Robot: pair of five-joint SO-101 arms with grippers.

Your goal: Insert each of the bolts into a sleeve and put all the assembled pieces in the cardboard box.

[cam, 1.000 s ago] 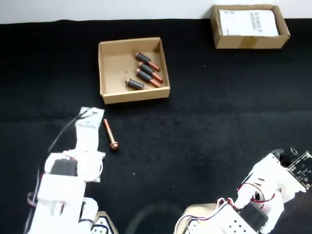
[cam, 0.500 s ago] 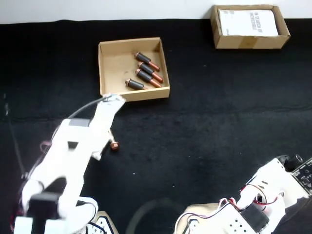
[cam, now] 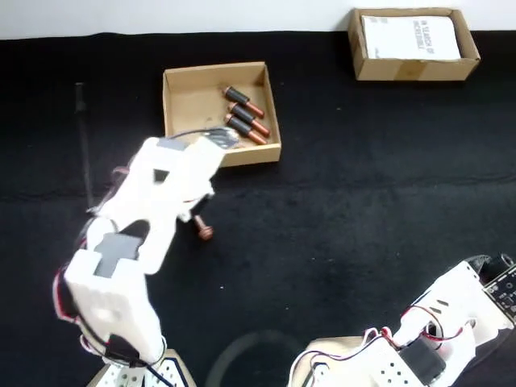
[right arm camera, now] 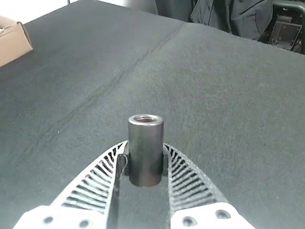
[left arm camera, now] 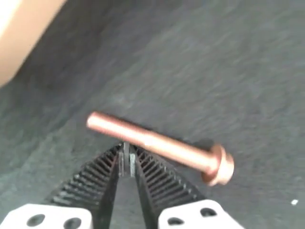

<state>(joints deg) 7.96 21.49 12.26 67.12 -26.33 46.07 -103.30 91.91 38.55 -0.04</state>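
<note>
A copper bolt lies flat on the black cloth, and only its head end shows beside my left arm. My left gripper is shut with nothing in it, its tips right against the bolt's shank. My right gripper is shut on a dark sleeve, held upright with its bore open at the top; that arm sits at the near right. The cardboard box holds three visible assembled pieces. The left arm covers the box's near edge.
A second cardboard box with a white sheet in it stands at the far right. Bare black cloth stretches between the two arms and to the right of the bolt.
My left arm has swung forward and to the right, over the bolt and up to the box's near edge. The bolt has shifted slightly right. The right arm has moved a little to the right.
</note>
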